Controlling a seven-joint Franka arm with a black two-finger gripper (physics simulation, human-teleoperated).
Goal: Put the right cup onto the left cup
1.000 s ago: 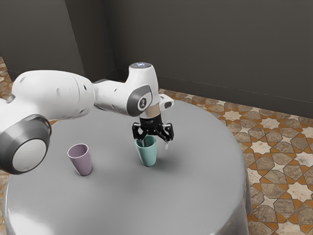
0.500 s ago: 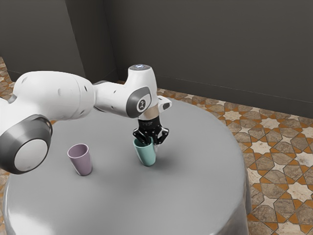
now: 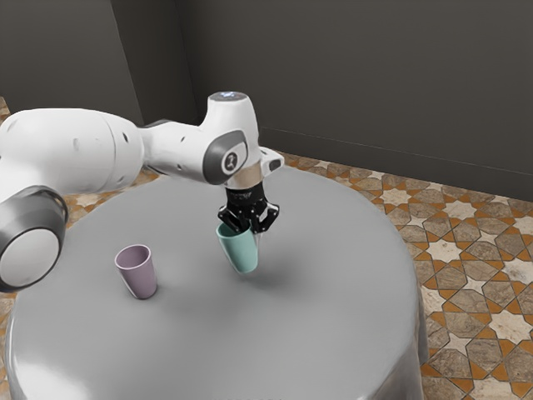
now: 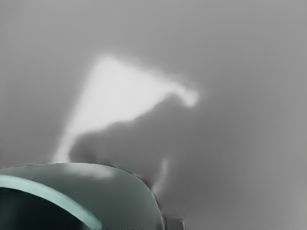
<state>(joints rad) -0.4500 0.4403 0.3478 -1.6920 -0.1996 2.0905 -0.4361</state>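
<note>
"Teal cup [image 3: 239, 252], tilted and apparently just clear of the table [image 3: 333, 321]. How will it handle?"

"Light, I'd guess, and fairly stiff. The wall looks smooth, so it may swivel or slip if pinched at a single spot. I can't tell whether it would break."

"Where is the best hold?"

"High on the wall, by the rim, leaving the narrower base free to enter the mauve cup [image 3: 139, 275], upright on the table toward the exterior view's left."

"And the claw [image 3: 251, 227]?"

"Nearly closed, by my reading, with the teal cup's wall clasped near the rim on the exterior view's right. The gap between its fingers looks about as thin as that wall."

"So the lean matters?"

"Yes, it should be straightened above the mauve cup before lowering, or the base could catch its rim."
</note>
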